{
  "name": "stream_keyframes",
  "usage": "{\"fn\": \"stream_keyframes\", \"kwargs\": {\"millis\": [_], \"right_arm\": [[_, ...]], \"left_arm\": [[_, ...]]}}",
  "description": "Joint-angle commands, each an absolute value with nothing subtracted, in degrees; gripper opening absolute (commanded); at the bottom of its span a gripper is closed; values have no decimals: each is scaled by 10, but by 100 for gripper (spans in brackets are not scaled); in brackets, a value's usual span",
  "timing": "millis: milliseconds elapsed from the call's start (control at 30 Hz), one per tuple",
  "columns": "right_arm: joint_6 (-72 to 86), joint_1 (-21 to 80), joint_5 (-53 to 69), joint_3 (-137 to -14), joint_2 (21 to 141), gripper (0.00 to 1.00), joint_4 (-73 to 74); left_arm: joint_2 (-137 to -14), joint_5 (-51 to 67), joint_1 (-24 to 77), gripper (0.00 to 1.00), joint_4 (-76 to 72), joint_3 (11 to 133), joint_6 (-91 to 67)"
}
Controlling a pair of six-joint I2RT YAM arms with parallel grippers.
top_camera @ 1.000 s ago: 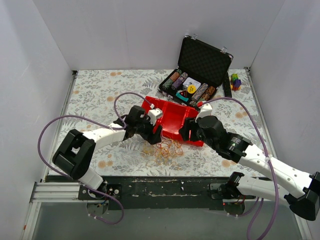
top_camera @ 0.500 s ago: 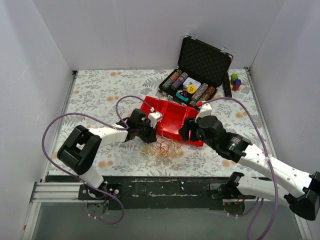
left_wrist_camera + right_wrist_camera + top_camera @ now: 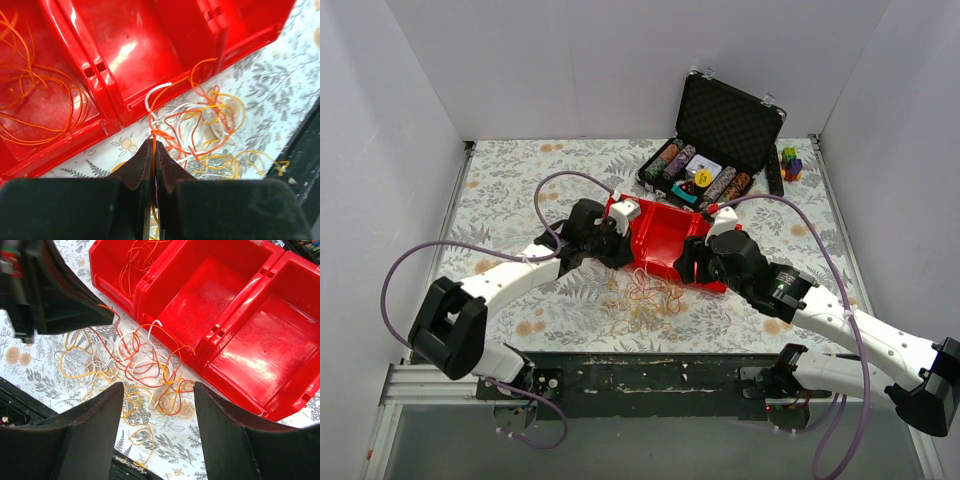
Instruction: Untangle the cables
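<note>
— Where do the cables (image 3: 645, 300) lie?

— They lie on the flowered table (image 3: 510, 190), in the lower middle of the top view. They are just in front of the red bin (image 3: 665, 238), and their far edge is at its front wall. A smaller orange bunch (image 3: 35, 100) sits inside the bin compartment at the left of the left wrist view.

— Does the tangle have a long axis?

— Only loosely. From above it is wider than it is deep, stretched left to right along the bin's front wall. The single strands curl into small loops of orange, yellow, white and reddish-brown, so none of them keeps one heading.

— And the left gripper (image 3: 153, 150)?

— Its fingers are pressed together, with one orange strand (image 3: 154, 137) pinched in the seam. In the left wrist view that strand rises out of the fingertips toward the tangle at the middle right. In the right wrist view it runs from the dark fingertip at the upper left, down and to the right, into the pile.

— The right gripper (image 3: 159, 390)?

— Its fingers stand wide apart and hold nothing. They frame the pile, one on each side, in the lower part of the right wrist view. They do not touch the table.

— Anything else?

— A black case (image 3: 730, 125) with its lid raised stands behind the bin at the upper right of the top view. It holds striped discs (image 3: 670, 160) stacked in rows.
</note>
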State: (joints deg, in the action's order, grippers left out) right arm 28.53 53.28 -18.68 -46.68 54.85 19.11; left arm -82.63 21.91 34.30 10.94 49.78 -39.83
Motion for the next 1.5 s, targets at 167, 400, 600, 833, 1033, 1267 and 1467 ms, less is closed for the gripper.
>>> {"fn": "stream_keyframes", "kwargs": {"millis": [167,400,600,833,1033,1267,1467], "right_arm": [[277,534,-178,-491,549,66,155],[272,534,-163,-499,566,66,136],[258,534,-136,-504,570,68,102],[236,534,-113,-516,554,71,71],[228,534,-55,-519,534,74,34],[216,534,-22,-533,555,77,14],[226,534,-48,-518,547,75,25]], "left_arm": [[-689,268,345,0,190,570,-389],[-630,359,345,3,276,633,-388],[-580,365,345,5,296,658,-378],[-566,365,345,8,301,663,-388],[-568,363,345,9,299,666,-389],[-561,359,345,9,294,657,-386],[-551,311,345,29,338,552,-288]]}}
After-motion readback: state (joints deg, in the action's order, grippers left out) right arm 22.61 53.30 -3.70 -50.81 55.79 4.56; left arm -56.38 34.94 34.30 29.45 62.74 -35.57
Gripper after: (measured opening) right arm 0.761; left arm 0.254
